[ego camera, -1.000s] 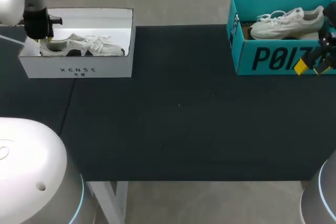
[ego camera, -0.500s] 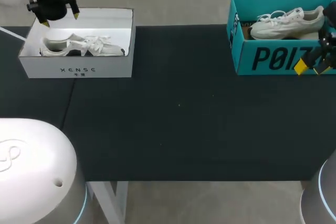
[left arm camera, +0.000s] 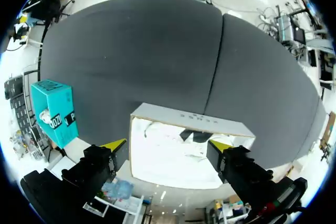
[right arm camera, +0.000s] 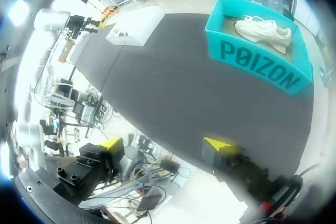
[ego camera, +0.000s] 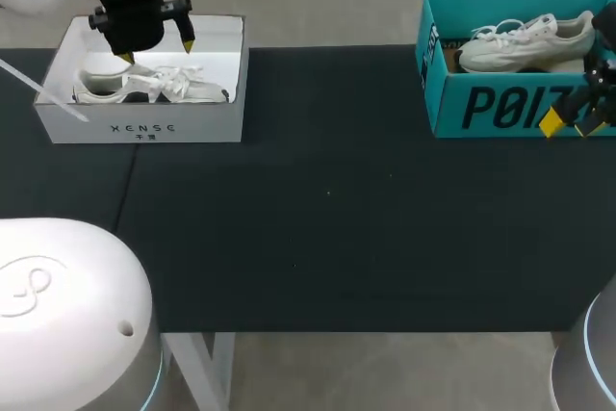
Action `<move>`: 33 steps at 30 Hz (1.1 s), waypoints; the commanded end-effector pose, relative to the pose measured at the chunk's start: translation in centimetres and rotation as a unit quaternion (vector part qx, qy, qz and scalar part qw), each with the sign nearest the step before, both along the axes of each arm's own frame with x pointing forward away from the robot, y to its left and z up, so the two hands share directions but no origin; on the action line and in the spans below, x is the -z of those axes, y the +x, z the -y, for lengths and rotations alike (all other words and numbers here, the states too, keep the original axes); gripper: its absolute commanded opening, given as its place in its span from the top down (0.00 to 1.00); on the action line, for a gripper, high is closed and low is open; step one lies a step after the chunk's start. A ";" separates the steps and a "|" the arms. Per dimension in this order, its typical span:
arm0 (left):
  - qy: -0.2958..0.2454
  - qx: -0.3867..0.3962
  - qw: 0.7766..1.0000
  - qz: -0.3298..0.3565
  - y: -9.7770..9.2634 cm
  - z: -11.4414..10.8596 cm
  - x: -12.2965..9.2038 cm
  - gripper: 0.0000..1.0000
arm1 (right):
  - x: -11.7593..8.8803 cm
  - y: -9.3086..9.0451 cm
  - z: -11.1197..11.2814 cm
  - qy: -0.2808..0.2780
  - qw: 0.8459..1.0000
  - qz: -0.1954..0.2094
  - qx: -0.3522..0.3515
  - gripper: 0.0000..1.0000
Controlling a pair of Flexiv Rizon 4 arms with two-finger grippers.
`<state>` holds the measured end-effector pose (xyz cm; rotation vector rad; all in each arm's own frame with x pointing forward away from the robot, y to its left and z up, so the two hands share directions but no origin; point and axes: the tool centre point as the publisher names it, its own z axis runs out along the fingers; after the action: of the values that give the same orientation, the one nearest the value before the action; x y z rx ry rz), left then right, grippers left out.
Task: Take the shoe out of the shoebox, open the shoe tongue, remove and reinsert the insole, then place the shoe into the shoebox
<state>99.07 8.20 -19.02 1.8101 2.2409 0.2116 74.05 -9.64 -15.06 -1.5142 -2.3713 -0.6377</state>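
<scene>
Left gripper (ego camera: 157,50) hovers over the white shoebox (ego camera: 144,127) at the bench's (ego camera: 337,218) far left, fingers spread wide, holding nothing. The grey-white shoe (ego camera: 149,86) lies on its side inside that box, laces toward the middle, clear of the fingers. In the left wrist view the gripper (left arm camera: 168,145) straddles the box opening, with the box's front wall (left arm camera: 191,121) ahead of it. The teal shoebox (ego camera: 500,103) sits at the far right with a white sneaker (ego camera: 525,42) inside. Right gripper (ego camera: 574,124) hangs just in front of the teal box, wide open and empty.
</scene>
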 end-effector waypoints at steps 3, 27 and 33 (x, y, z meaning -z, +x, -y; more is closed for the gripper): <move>0.000 0.001 1.000 -0.002 0.2 -0.1 -0.1 0.00 | 0.0 0.2 0.0 -0.001 1.000 -0.002 0.000 0.00; 0.000 0.001 1.000 -0.002 0.2 -0.1 -0.1 0.00 | 1.9 16.3 6.4 -0.140 0.987 0.037 0.063 0.00; 0.000 0.001 1.000 -0.002 0.2 -0.1 -0.1 0.00 | 4.7 21.6 8.6 -0.185 0.979 0.030 0.084 0.00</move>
<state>99.19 8.26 -18.99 1.8116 2.2412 0.2065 90.13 -19.09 -19.17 -1.9214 -2.5863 -0.4334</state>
